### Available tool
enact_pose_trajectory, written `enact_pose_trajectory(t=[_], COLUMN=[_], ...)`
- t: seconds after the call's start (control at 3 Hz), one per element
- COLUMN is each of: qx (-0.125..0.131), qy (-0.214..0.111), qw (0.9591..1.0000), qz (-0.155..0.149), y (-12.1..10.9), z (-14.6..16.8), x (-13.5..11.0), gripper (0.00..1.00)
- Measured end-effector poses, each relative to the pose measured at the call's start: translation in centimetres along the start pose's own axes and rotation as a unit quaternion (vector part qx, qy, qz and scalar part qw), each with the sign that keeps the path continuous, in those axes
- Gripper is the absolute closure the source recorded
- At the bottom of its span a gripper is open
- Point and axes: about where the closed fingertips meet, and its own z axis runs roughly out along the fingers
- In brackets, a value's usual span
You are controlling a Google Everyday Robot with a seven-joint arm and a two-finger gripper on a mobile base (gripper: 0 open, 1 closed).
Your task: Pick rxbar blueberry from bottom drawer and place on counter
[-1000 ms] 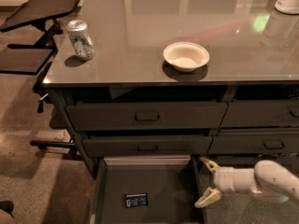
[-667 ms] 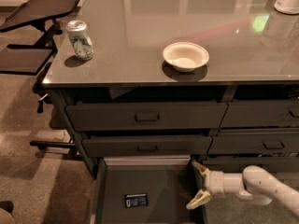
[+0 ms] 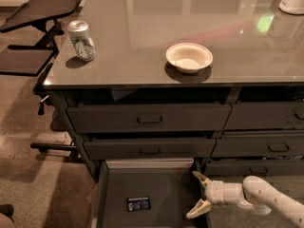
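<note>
Found rxbar blueberry point(image 3: 138, 204) lying flat on the floor of the pulled-out bottom drawer point(image 3: 149, 164). Noted gripper point(image 3: 193, 195) low at the drawer's right wall, fingers spread wide, gripping nothing, apart from the bar. Logged soda can point(image 3: 81, 41) and white bowl point(image 3: 189, 57) on the counter point(image 3: 137, 27).

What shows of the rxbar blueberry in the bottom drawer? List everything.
The rxbar blueberry is a small flat rectangular bar in a dark blue wrapper with pale print. It lies flat, long side across, on the dark floor of the pulled-out bottom drawer, slightly left of the middle, touching only that floor. The gripper hangs to its right by the drawer's right wall, fingers open, apart from the bar.
</note>
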Motion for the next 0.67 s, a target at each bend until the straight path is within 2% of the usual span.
enact_pose_trajectory(t=[0.33, 0.67], qx=[-0.007, -0.008], qy=[-0.017, -0.04], qw=[0.9998, 0.9991], qz=[-0.003, -0.013], y=[0.1, -0.4], z=[1.0, 4.2], x=[0.4, 1.3], gripper=[0.0, 0.0])
